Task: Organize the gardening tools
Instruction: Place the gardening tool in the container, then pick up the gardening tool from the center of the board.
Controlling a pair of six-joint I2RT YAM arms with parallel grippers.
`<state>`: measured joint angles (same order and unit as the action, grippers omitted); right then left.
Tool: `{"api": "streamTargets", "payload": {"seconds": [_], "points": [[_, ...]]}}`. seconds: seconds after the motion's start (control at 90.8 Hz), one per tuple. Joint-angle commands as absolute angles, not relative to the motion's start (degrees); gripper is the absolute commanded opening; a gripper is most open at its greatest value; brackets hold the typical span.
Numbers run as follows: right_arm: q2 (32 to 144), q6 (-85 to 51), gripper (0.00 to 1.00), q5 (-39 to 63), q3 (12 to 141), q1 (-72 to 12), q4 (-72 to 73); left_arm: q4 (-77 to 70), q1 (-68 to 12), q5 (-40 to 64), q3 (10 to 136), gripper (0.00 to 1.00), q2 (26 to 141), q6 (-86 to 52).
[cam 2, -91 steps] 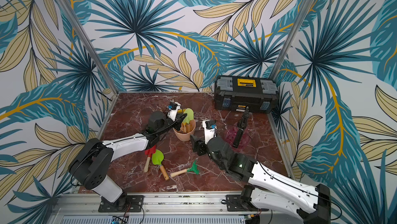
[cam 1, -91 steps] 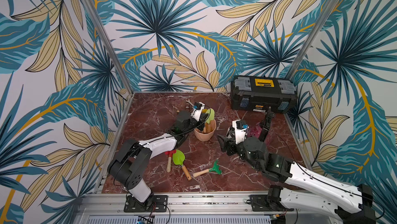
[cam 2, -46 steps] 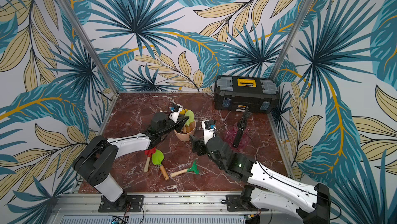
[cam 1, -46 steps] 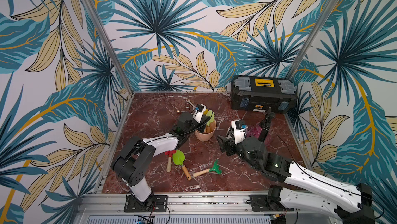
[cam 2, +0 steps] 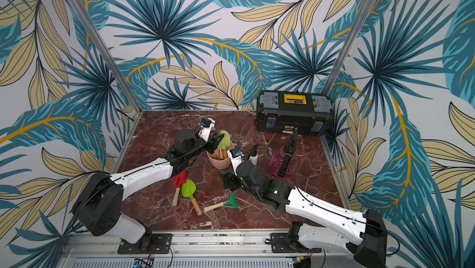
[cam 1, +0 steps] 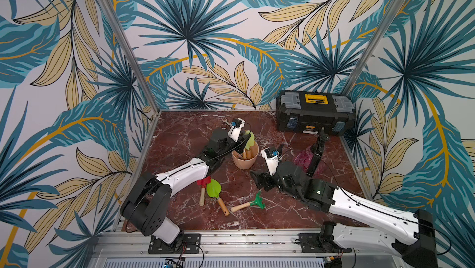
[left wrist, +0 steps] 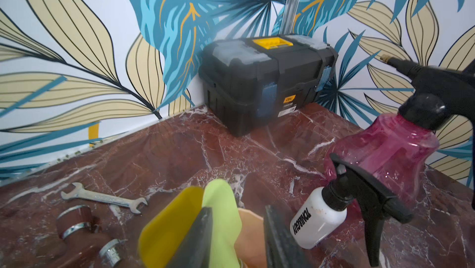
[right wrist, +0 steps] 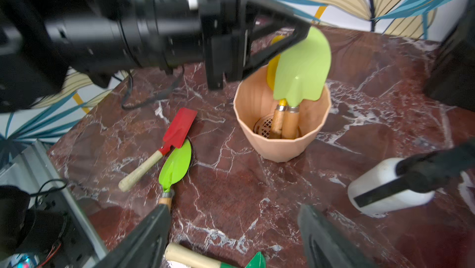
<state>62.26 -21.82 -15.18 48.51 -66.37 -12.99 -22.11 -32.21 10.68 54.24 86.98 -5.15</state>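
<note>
A peach pot [cam 1: 244, 163] [right wrist: 280, 148] holds a light green spade [cam 1: 249, 139] [right wrist: 303, 66] and a yellow spade [left wrist: 169, 225], heads up. My left gripper [cam 1: 246, 139] [left wrist: 237, 208] stands open at the pot's rim; one finger lies against the green head, with a gap to the other. A red spade [cam 1: 203, 183], a green spade [cam 1: 213, 189] and a green rake [cam 1: 257, 201] lie on the table. My right gripper [cam 1: 258, 180] [right wrist: 235, 207] hangs open and empty just above the rake. The white spray bottle [left wrist: 316, 223] and pink sprayer [cam 1: 305, 157] stand right of the pot.
A black-and-yellow toolbox [cam 1: 314, 116] sits shut in the back right corner. A metal wrench [left wrist: 102, 197] and pipe fittings [left wrist: 74, 217] lie behind the pot on the left. Patterned walls close the table on three sides.
My left gripper's jaws have parted from the light green spade's head, and the spade stays standing in the pot. My right gripper has opened a little wider.
</note>
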Motion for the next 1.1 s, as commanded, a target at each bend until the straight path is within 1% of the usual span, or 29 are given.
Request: {"api": "streamTargets", "payload": {"seconds": [0.0, 0.088, 0.143, 0.507, 0.672, 0.826, 0.98, 1.09], "points": [[66.5, -20.1, 0.83, -4.6, 50.3, -66.4, -15.6, -16.3, -32.3, 7.8, 56.6, 0.38, 83.1, -3.6], [69.6, -20.8, 0.81, 1.5, 50.3, -66.6, -13.6, -14.1, -32.1, 6.1, 56.7, 0.38, 80.3, -3.4], [71.7, -21.1, 0.8, 3.5, 50.8, -66.8, -13.0, -12.6, -32.1, 4.8, 56.6, 0.38, 78.5, -3.2], [87.3, -22.7, 0.8, 10.4, 55.2, -71.5, -11.8, -4.4, -31.9, -2.4, 51.7, 0.38, 63.9, -4.0], [95.8, -21.9, 0.77, 8.3, 60.5, -74.8, -13.6, -2.0, -31.9, -4.8, 49.3, 0.38, 59.6, -4.4], [103.1, -21.3, 0.71, 6.0, 65.1, -76.0, -15.2, -1.7, -31.8, -5.7, 46.7, 0.38, 56.4, -5.2], [107.6, -21.1, 0.66, 3.6, 68.4, -76.2, -17.7, -1.4, -31.8, -5.7, 45.3, 0.38, 54.4, -5.5], [109.8, -21.4, 0.61, 1.8, 69.6, -76.3, -19.4, -1.3, -31.8, -7.9, 44.6, 0.39, 53.5, -5.4]]}}
